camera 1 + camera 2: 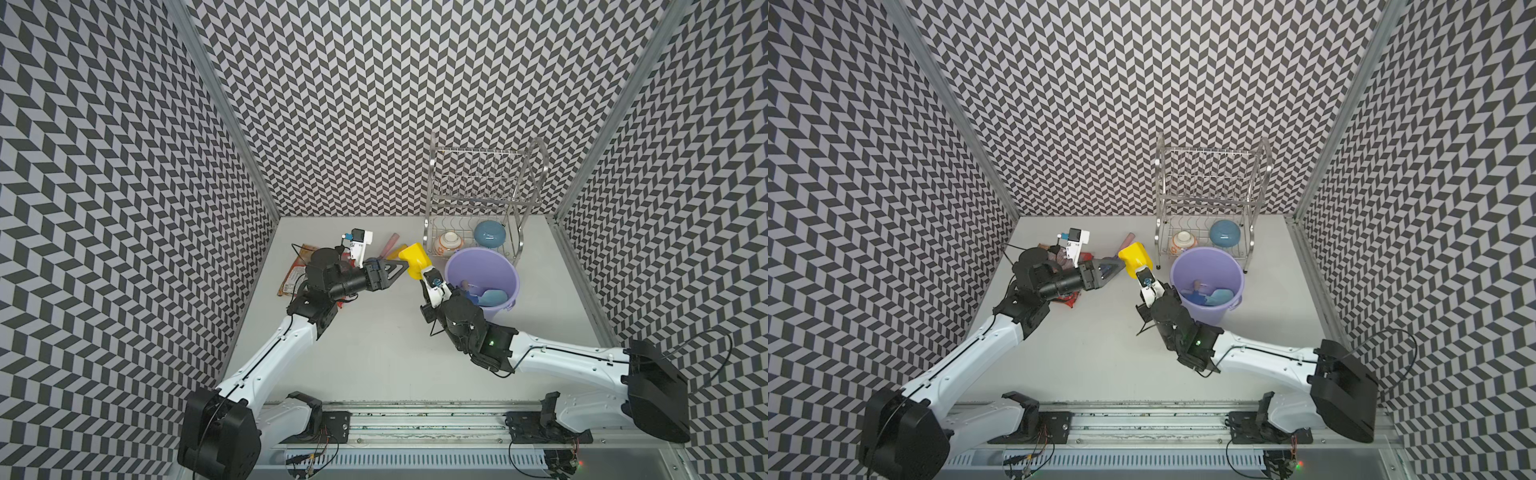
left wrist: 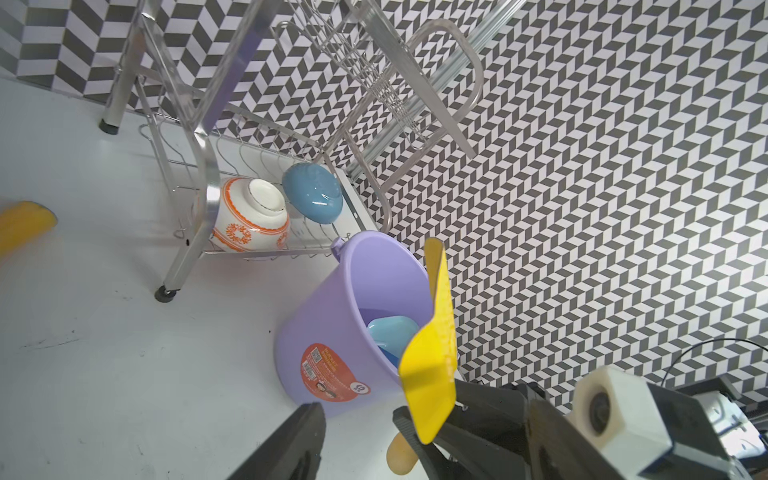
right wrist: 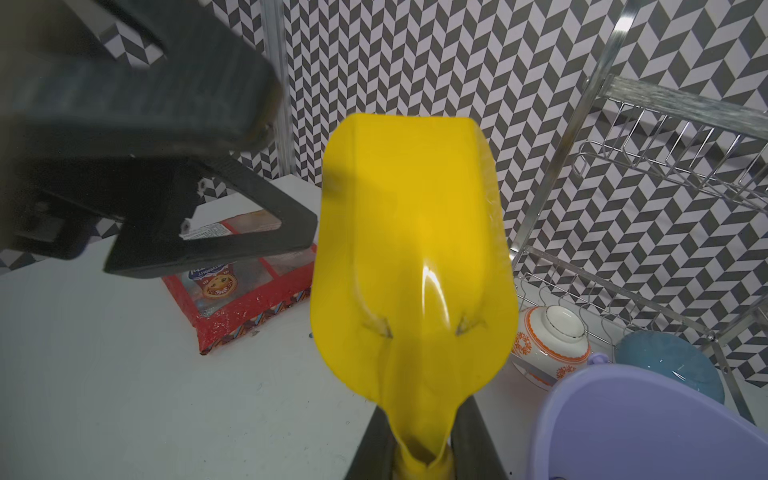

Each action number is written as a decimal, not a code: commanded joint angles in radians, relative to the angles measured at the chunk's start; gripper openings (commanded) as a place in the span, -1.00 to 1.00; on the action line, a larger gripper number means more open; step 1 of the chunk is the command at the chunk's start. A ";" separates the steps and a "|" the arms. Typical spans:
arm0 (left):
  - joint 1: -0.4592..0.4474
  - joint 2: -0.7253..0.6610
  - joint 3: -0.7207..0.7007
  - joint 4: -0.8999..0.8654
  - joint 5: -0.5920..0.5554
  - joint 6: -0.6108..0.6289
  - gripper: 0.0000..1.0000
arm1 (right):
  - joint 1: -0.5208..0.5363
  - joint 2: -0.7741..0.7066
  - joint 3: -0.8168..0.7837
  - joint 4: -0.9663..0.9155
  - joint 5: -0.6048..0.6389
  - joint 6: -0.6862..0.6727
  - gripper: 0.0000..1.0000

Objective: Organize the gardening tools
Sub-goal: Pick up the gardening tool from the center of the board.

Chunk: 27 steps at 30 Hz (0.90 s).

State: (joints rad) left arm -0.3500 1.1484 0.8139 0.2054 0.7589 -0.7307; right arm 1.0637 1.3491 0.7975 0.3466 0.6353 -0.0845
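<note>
Now the right tool (image 3: 422, 455) is clenched on the narrow neck of the yellow spade (image 3: 411, 257). It holds the spade raised above the surface (image 1: 374, 332), just beside the lavender bucket (image 1: 486, 266), with the blade pointing away from the wrist. The left tool (image 1: 399, 270) stands with its jaws apart and grips nothing, one fingertip close beside the blade's side edge.

Judging by this, the step in hand is handing the spade over to the left tool. To do it well, the left tool should close firmly on the spade first so it cannot fall. The right arm should then let go and draw clear. The bucket looks thin-walled and light, so a knock on its rim could tip it.

The spade is glossy moulded plastic, a deep scoop with upturned sides tapering to a slim handle, so it is likely slippery to pinch. The pale blue shovel (image 1: 494, 296), rounded and smooth, lies in the bucket beside what may be the dark blue trowel (image 1: 1192, 297). The pink-handled fork (image 1: 390, 246) lies on the surface behind the left tool, near the crinkly red snack packet (image 3: 249, 299).
</note>
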 commanded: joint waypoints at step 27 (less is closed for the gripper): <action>-0.130 0.167 0.250 0.023 -0.011 0.073 -1.00 | -0.005 -0.101 -0.035 0.120 -0.003 -0.007 -0.76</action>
State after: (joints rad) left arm -0.4759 1.3090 1.0206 0.2367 0.7910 -0.6815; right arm 1.0576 1.2678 0.7589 0.4168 0.6155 -0.0772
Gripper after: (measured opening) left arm 0.019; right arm 0.192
